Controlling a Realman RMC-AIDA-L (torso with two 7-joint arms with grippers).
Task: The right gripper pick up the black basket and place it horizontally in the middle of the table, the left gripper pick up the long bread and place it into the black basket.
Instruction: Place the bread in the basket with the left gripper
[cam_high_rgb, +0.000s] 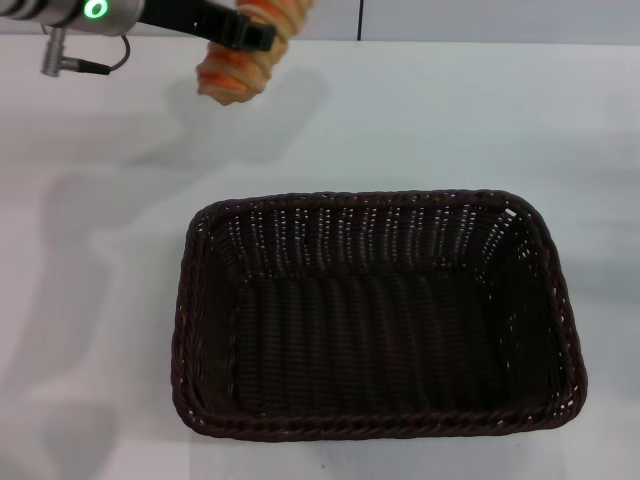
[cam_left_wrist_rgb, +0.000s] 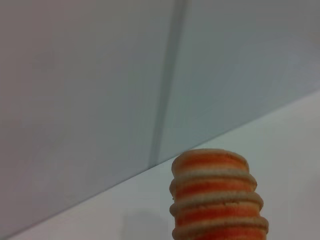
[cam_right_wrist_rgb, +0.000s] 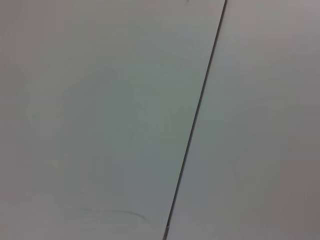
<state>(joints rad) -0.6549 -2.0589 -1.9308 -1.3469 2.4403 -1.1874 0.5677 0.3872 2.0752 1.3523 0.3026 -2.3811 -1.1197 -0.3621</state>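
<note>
The black basket (cam_high_rgb: 380, 315) lies lengthwise across the middle of the white table (cam_high_rgb: 90, 300), open side up and with nothing in it. My left gripper (cam_high_rgb: 248, 32), on the grey arm with the green light, is at the far left and is shut on the long bread (cam_high_rgb: 245, 55). The bread hangs tilted in the air above the table, beyond the basket's far left corner. Its ridged orange end also shows in the left wrist view (cam_left_wrist_rgb: 216, 202). My right gripper is out of view.
A pale wall with a dark vertical seam (cam_high_rgb: 360, 20) runs behind the table's far edge. The bread's shadow (cam_high_rgb: 240, 120) falls on the table beyond the basket. The right wrist view shows only wall panels with a seam (cam_right_wrist_rgb: 197, 117).
</note>
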